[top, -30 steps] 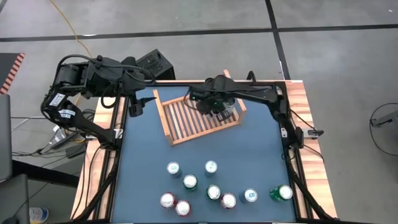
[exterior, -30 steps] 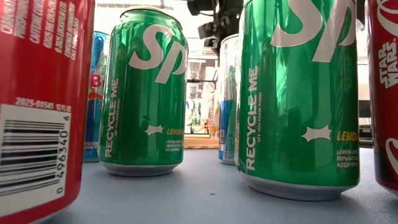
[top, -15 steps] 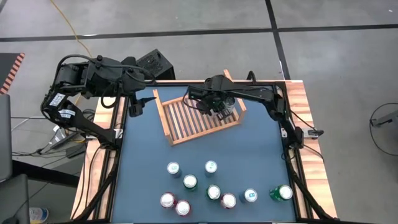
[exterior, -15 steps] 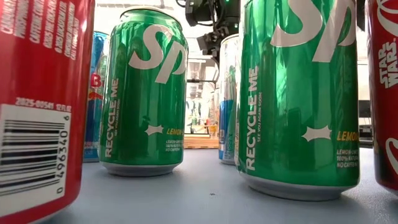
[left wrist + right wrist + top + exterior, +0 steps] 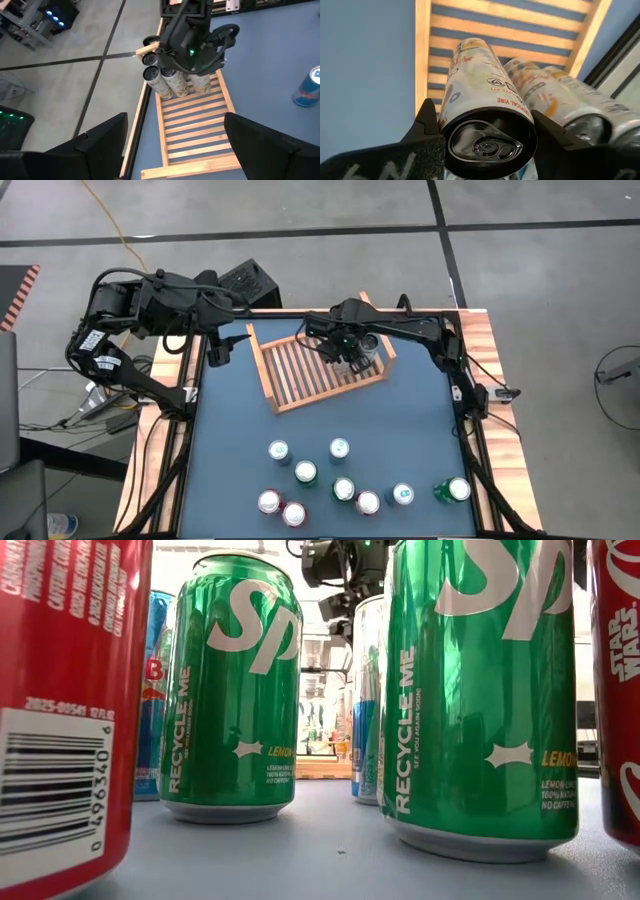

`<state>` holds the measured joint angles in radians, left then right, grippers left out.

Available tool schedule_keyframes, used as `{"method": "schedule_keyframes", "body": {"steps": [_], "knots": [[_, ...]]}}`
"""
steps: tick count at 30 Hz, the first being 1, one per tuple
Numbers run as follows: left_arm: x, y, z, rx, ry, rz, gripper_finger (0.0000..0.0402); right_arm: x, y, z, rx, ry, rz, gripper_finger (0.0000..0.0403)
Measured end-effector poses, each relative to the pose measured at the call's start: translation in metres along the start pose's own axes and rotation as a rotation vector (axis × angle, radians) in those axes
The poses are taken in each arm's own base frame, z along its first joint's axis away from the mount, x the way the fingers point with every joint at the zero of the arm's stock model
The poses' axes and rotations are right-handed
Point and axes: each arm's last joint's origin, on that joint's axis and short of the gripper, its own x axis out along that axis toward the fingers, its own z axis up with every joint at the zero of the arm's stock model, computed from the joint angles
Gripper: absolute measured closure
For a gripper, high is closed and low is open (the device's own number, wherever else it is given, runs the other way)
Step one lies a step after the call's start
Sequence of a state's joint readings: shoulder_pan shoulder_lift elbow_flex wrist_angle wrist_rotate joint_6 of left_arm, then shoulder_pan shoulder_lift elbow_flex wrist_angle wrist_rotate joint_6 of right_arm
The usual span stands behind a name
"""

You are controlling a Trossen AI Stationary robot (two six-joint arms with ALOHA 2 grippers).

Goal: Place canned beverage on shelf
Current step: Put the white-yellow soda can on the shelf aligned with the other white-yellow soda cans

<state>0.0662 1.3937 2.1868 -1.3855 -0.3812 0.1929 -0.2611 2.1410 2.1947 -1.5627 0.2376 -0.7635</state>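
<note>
right claw (image 5: 487, 150) clamped on can (image 5: 485, 107) | over shelf (image 5: 318, 368) (far right end) | two cans (image 5: 560, 107) beside

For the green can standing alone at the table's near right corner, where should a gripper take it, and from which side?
Grip the green can across its round side wall just below the rim, coming straight down from above. It stands upright, top up, with open table around it; the blue can beside it stands apart.

Even bright overhead light; glare streaks on green can (image 5: 480, 690); nearest red can (image 5: 60, 700) blurred.
</note>
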Motion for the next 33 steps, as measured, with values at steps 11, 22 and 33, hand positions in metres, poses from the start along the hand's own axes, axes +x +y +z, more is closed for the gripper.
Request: {"method": "schedule_keyframes", "body": {"steps": [11, 22, 33], "knots": [[0.0, 0.002, 0.002, -0.025, -0.017, 0.055, 0.0083, 0.003, 0.007, -0.017, -0.049, 0.0, -0.03, 0.0245], [0.0, 0.003, 0.005, -0.019, -0.041, 0.061, 0.0083, 0.009, 0.001, -0.013, -0.108, 0.001, -0.075, 0.0239], [0.0, 0.002, 0.004, -0.014, -0.034, 0.058, 0.0083, 0.011, -0.003, -0.02, -0.135, 0.014, -0.054, 0.022]]}}
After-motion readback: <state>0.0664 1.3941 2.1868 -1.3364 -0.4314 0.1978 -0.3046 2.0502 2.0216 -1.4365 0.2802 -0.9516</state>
